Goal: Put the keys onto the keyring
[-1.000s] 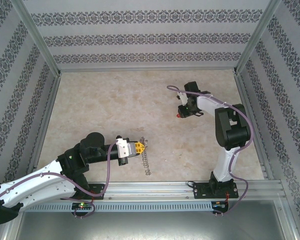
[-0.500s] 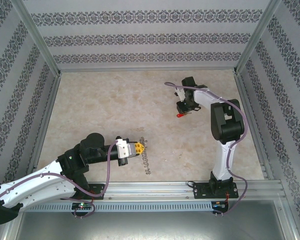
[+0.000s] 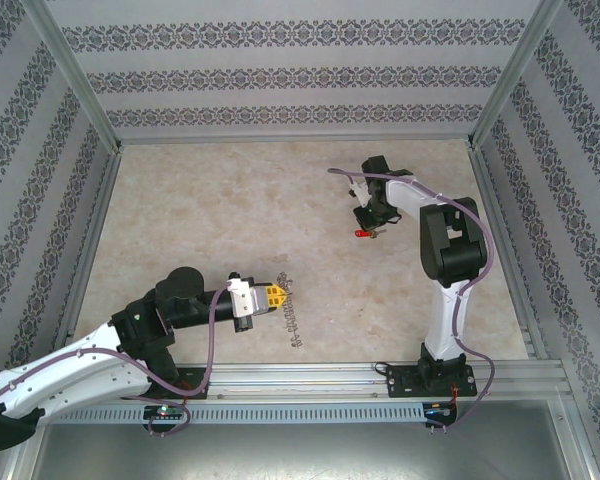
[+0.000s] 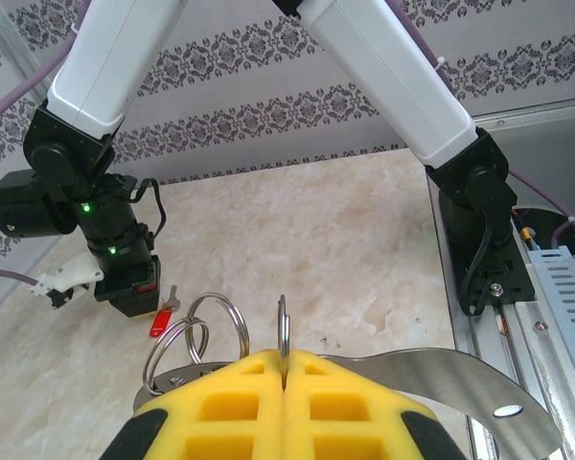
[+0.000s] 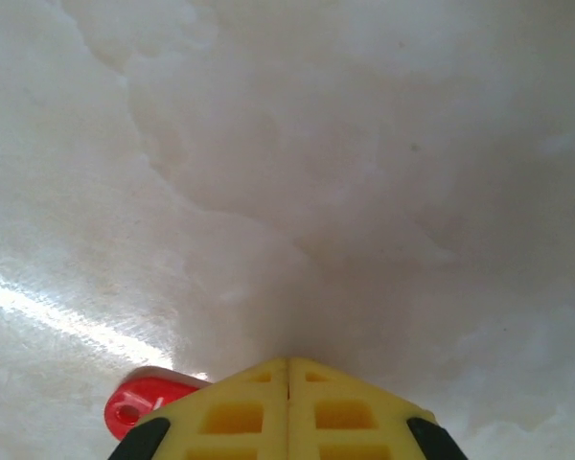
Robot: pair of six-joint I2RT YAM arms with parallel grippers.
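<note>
The keyring is a bunch of silver wire loops. My left gripper is shut on one loop that stands edge-on between its yellow fingers. Two more loops hang to the left. From the top view, the left gripper holds the keyring high over the near middle of the table. The keys, one key with a red head, lie on the table at the right gripper. In the right wrist view the right gripper is shut. The red head pokes out beside its left finger, not between the pads.
A curved flat metal piece sticks out to the right under the left fingers. Aluminium rails run along the near edge, and patterned walls close the other sides. The right arm's base stands close on the right.
The right gripper has closed its jaws beside the red key, which stays on the table. The left arm has shifted slightly, still holding the ring.
</note>
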